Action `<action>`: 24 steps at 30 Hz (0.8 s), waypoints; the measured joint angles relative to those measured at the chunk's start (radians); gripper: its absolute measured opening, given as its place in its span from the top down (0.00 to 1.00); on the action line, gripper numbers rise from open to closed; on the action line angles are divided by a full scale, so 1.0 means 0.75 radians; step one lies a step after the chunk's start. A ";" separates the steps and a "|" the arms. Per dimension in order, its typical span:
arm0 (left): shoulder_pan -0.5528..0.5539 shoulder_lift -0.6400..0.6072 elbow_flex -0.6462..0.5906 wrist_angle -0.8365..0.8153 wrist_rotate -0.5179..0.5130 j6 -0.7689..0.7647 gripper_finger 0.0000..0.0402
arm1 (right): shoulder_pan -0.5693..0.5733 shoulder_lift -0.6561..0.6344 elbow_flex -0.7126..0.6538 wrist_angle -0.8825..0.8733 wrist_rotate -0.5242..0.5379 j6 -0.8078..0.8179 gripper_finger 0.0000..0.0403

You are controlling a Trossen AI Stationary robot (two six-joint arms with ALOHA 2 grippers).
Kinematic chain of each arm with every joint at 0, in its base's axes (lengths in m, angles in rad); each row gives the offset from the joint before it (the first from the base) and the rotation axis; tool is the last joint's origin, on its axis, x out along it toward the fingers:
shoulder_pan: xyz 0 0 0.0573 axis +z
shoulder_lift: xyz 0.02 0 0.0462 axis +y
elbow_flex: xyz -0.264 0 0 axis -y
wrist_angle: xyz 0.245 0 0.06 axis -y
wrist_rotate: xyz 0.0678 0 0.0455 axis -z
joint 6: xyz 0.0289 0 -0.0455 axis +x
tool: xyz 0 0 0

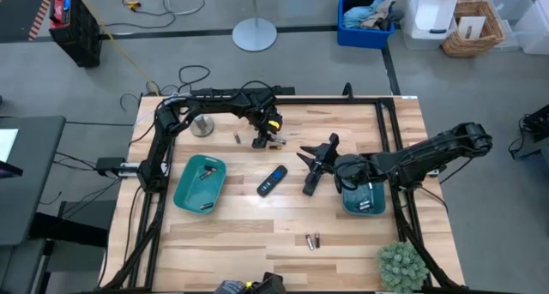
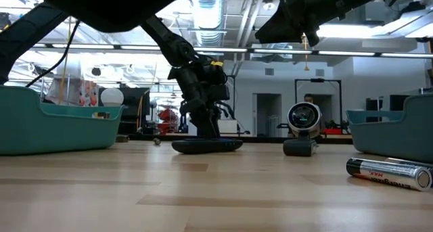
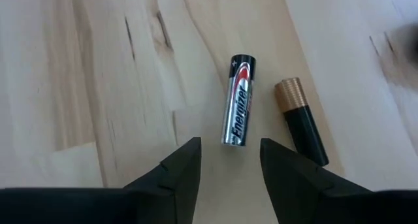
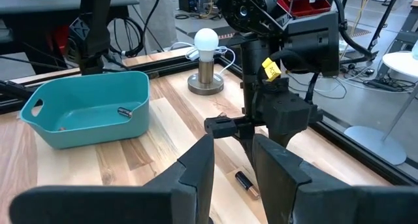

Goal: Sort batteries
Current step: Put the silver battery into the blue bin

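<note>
Two batteries lie side by side on the wood at the far middle of the table: a silver one [image 3: 238,100] and a black one with a copper end [image 3: 300,121], also seen as small cells [image 1: 276,142]. My left gripper [image 3: 228,152] points down just short of the silver cell, open, with nothing between its fingers. Another battery [image 1: 237,138] lies left of it, and two batteries [image 1: 311,240] lie near the front edge. My right gripper [image 4: 232,162] hovers open near the table's middle [image 1: 322,150].
A teal tray [image 1: 200,184] with batteries in it sits at the left; a second teal tray [image 1: 362,200] lies under my right arm. A black remote [image 1: 272,181], a flashlight [image 1: 311,181], a bulb lamp [image 1: 202,125] and a small plant [image 1: 401,264] also stand here.
</note>
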 joint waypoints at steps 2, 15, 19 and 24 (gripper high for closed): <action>0.000 0.000 0.000 0.005 -0.003 -0.002 0.65 | -0.001 0.000 0.000 0.000 0.000 -0.001 0.69; -0.003 0.000 0.000 0.006 -0.016 -0.048 0.61 | -0.002 0.000 0.000 0.001 0.000 -0.001 0.69; -0.005 0.000 0.000 0.005 -0.024 -0.047 0.61 | -0.002 0.000 0.000 0.002 0.000 -0.001 0.69; -0.018 0.000 0.000 0.005 -0.072 -0.033 0.61 | -0.002 0.000 0.000 0.002 0.000 0.003 0.69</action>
